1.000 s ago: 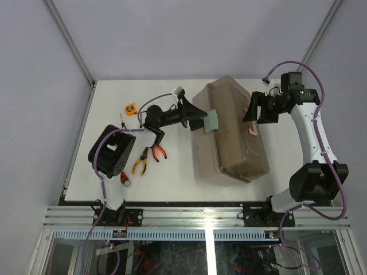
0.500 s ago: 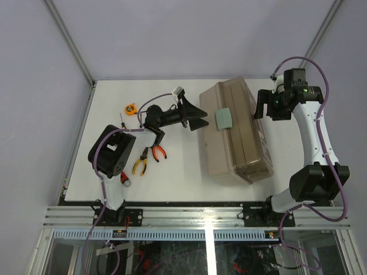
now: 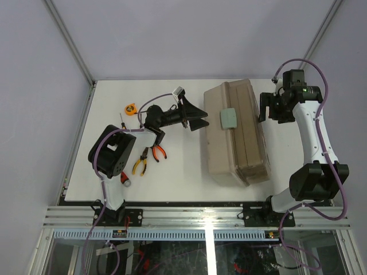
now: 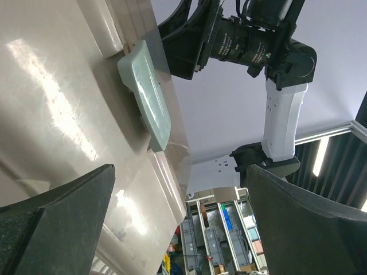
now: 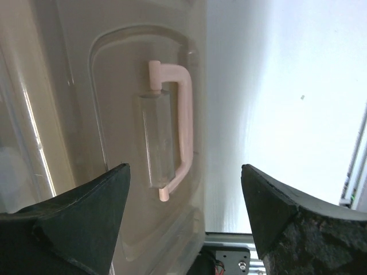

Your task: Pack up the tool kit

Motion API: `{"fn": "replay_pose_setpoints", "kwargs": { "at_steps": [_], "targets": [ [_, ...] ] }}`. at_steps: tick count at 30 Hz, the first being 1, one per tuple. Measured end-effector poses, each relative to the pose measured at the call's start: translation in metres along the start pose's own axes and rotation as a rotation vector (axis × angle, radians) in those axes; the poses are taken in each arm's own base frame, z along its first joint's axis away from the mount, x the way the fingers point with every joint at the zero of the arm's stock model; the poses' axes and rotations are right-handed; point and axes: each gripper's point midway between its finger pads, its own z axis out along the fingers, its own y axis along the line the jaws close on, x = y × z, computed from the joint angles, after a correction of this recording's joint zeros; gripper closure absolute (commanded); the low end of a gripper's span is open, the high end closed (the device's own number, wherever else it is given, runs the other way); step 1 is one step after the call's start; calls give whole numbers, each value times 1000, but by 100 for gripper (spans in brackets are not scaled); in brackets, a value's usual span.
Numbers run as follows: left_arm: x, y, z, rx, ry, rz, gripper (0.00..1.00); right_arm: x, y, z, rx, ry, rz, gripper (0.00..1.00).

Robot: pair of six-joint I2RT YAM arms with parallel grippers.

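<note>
Behind the left gripper (image 3: 202, 118) lie yellow-handled pliers (image 3: 139, 164), orange-handled pliers (image 3: 158, 152) and a small orange tape measure (image 3: 131, 107). It and the right gripper (image 3: 265, 107) gape wide, empty, with the large beige plastic toolbox (image 3: 229, 154) between them, its green latch (image 3: 229, 118) facing the left jaws.

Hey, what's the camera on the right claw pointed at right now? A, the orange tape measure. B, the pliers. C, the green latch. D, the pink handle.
D: the right wrist view frames the pink handle set in the toolbox lid, while the green latch faces the left wrist camera.
</note>
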Motion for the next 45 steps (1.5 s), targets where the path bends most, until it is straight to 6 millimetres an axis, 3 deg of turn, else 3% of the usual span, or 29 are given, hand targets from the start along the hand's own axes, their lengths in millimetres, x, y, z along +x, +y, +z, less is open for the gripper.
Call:
{"fn": "replay_pose_setpoints", "kwargs": {
  "at_steps": [6, 14, 19, 22, 26, 31, 39, 45],
  "targets": [
    [1, 0, 1, 0, 3, 2, 5, 9, -19, 2, 103, 45, -1, 13],
    [2, 3, 1, -15, 3, 3, 5, 23, -29, 7, 167, 96, 3, 10],
    [0, 5, 2, -46, 2, 1, 5, 17, -34, -5, 209, 48, 22, 8],
    [0, 0, 7, -56, 9, 16, 5, -2, -35, -25, 223, -37, 31, 8],
    [4, -12, 18, -52, 30, 45, 5, -31, -24, -60, 180, -204, 39, 9],
    [8, -23, 34, -52, 50, 68, 6, -41, 0, -85, 52, -297, 37, 14],
    [12, -35, 64, -84, 77, 130, 7, -17, 32, -56, -139, -195, 62, 17],
    [6, -18, 76, -165, 68, 154, 7, -4, 44, -54, -210, -160, 65, 17]
  ]
}}
